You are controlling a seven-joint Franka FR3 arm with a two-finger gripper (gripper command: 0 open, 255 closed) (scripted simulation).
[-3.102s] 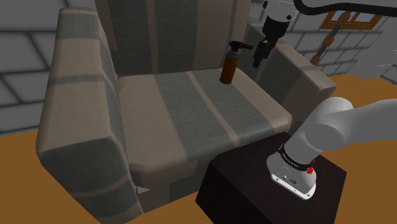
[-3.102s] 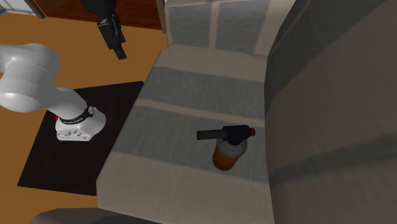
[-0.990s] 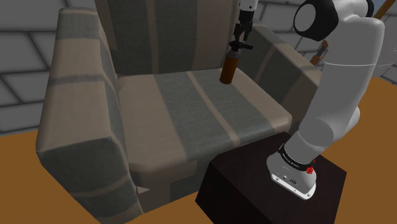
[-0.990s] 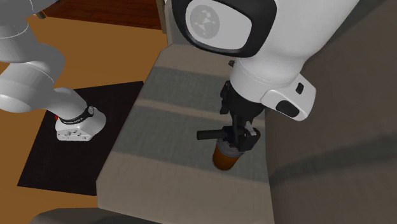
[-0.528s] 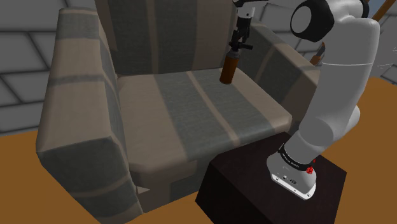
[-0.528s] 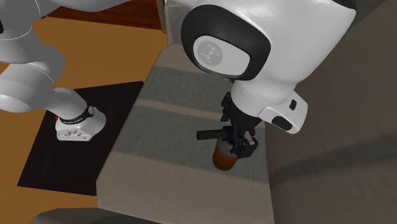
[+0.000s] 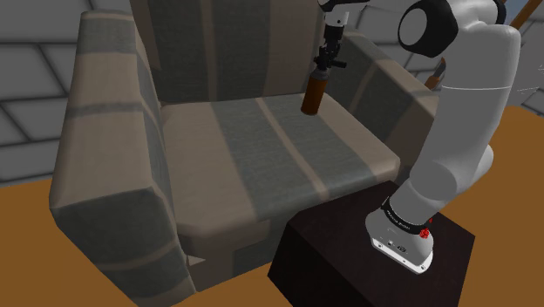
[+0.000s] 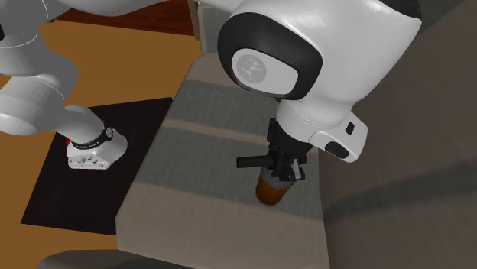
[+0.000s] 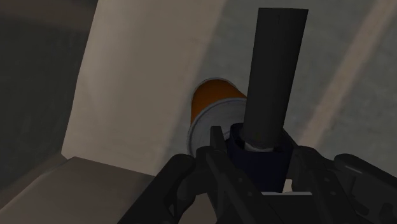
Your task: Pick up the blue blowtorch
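1. The blowtorch [image 7: 315,92] stands upright on the armchair [image 7: 113,131] seat, at the back corner near the shoulder view's right armrest. It has an orange canister, a dark blue head and a black nozzle.
2. The gripper [image 7: 329,59] points straight down over the torch head.
3. In the wrist view, the fingers [image 9: 216,151] are clenched on the dark blue head from both sides, with the nozzle jutting out past them.
4. The canister base rests on the cushion.
5. The arm's dark stand [image 7: 340,253] sits just beside the chair front.

White arm [image 7: 466,122], dark joints [image 7: 425,26], black jaws

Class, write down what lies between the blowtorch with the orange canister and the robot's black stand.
Only the armchair's striped seat cushion, bare, lies between the blowtorch and the stand; the second exterior view shows it.
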